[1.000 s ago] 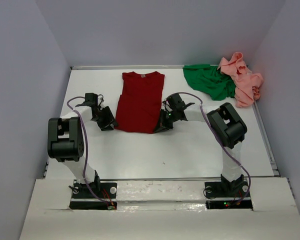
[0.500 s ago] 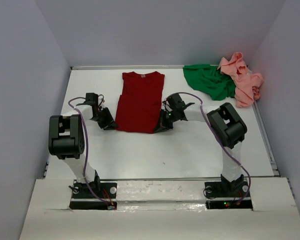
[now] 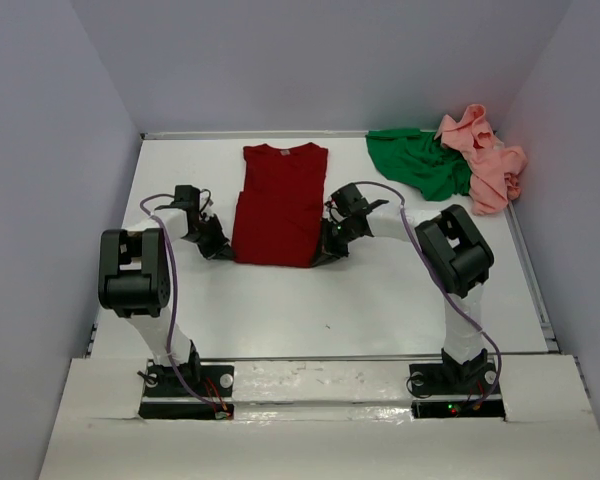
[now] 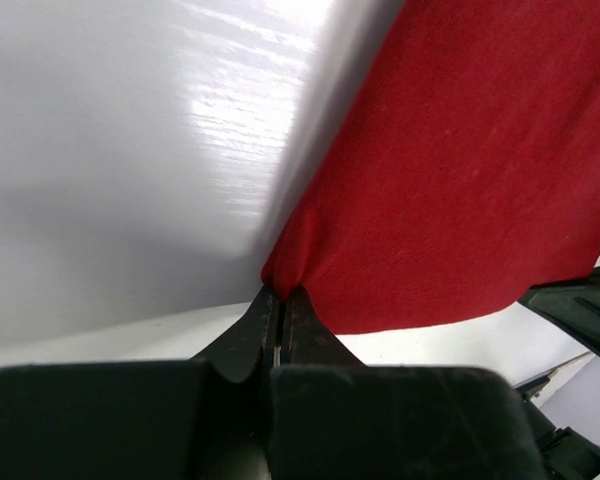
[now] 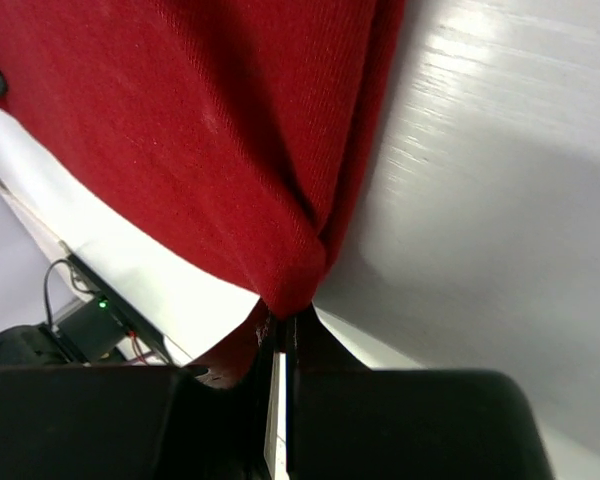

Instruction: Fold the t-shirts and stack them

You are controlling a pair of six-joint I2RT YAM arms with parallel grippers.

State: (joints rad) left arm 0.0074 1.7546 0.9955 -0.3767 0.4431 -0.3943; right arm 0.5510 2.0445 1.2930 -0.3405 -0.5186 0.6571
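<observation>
Left claw [image 4: 277,300] just snapped shut. A second ago it stood open beside the hem; now its tips are pinched on the near-left hem corner of the dark red t-shirt [image 3: 280,205], with cloth bunched right at the jaw line. Right claw [image 5: 280,315] is unchanged, clamped tight on the near-right hem corner.

The shirt hasn't moved. It lies flat and lengthwise in the middle of the counter [image 3: 380,300], collar toward the far edge, sleeves apparently already tucked in.

Both hem corners are now held, so my read is that the hem-to-collar fold can start. The lift should be even or the cloth will skew.

Green t-shirt [image 3: 420,165] and salmon pink t-shirt [image 3: 485,160] sit crumpled in the far right corner, touching each other and not yet folded. Nothing is stacked yet.
</observation>
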